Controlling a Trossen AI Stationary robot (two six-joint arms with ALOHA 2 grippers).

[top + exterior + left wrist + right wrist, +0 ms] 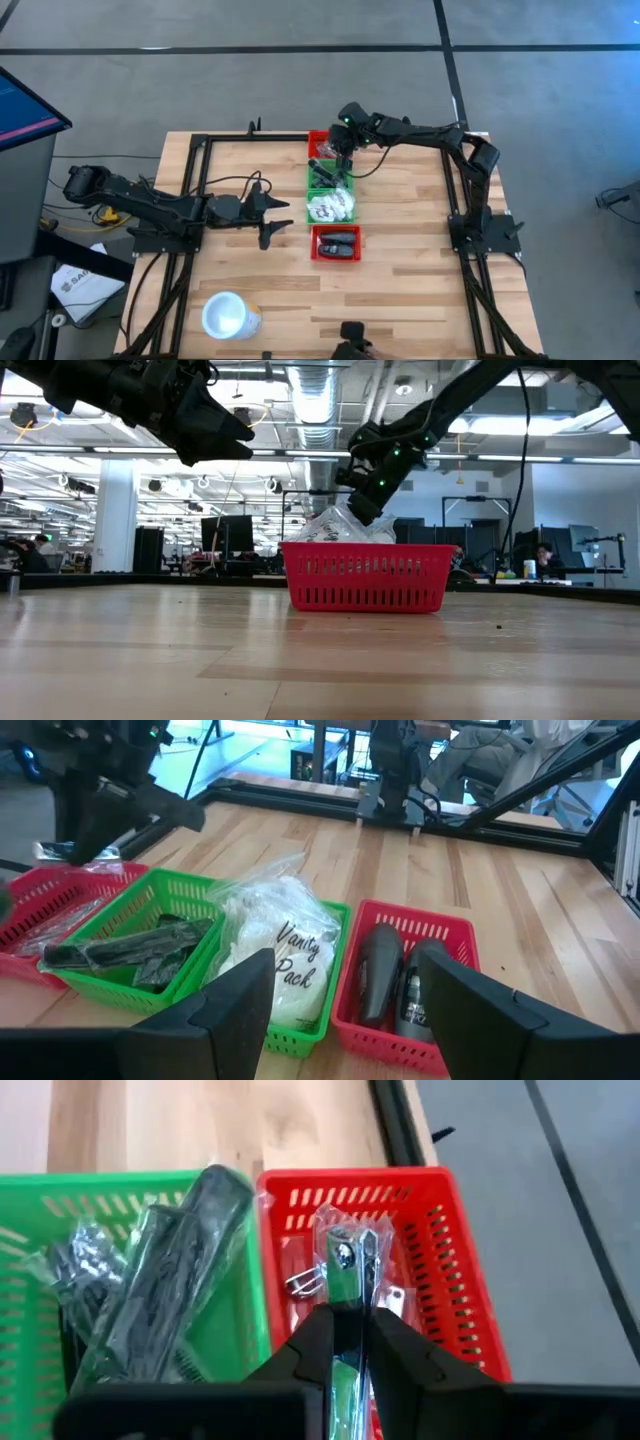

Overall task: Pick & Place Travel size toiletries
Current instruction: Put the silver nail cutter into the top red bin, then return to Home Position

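My right gripper [347,1342] is shut on a clear crinkly packet [345,1260] with a silver metal piece inside, over the far red bin [440,1260] at the far end of the bin row [320,143]. In the low view the packet [335,525] shows under the gripper [364,510]. My left gripper [288,215] is open, off the table, left of the green bin of white packets [285,955]. Black oblong pieces [380,970] lie in the near red bin [336,244]. Dark packets [140,950] fill the other green bin [40,1250]. My right gripper pinches the clear packet between its two fingers near one end [347,1302], coming from above. The packet reaches out past the fingertips, over the far red bin. I cannot tell whether its far end touches what lies in the bin.
A white round cup [230,315] stands near the table's near left corner. A black frame [200,140] borders the wooden table. Bare wood lies left and right of the bin row. People sit at desks in the room beyond the table.
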